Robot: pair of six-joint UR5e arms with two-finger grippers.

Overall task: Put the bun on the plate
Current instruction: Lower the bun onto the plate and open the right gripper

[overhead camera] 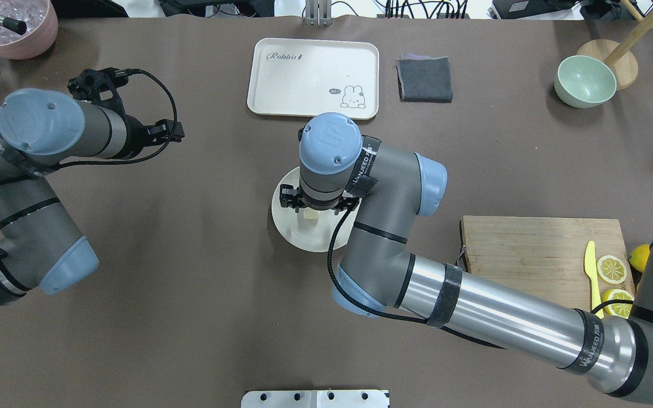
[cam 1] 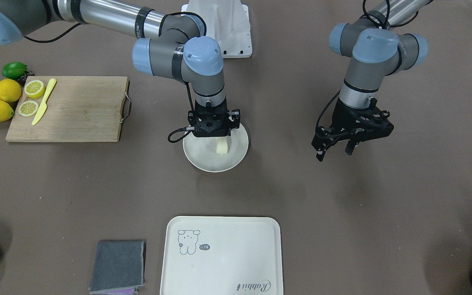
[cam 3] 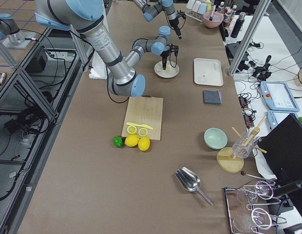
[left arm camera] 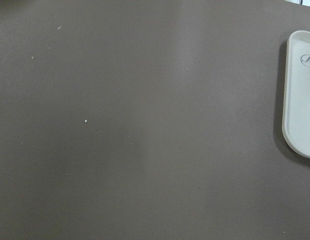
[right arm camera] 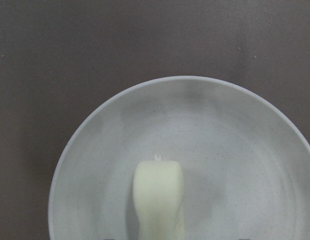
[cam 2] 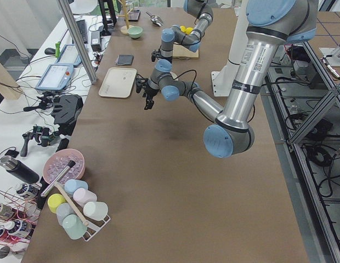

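Fingers of the right gripper [cam 1: 218,137]: they stand apart. Gripper points straight down over the plate [cam 1: 203,164].

Task object, the bun [right arm camera: 158,200]: inside the plate's rim, near the middle of the dish, directly beneath the right fingers. Long axis runs flat along the dish. In the right wrist view it reaches from mid-plate off the lower edge, with a slight waist partway along.

Other side, the left gripper [cam 1: 334,151]: fingers spread, nothing between them, hanging above bare table [cam 1: 342,213], well apart from the plate. Right arm is the nearer one.

Judgement: placing step near its end. Remaining move calls for a straight lift; sideways drift would drag it.
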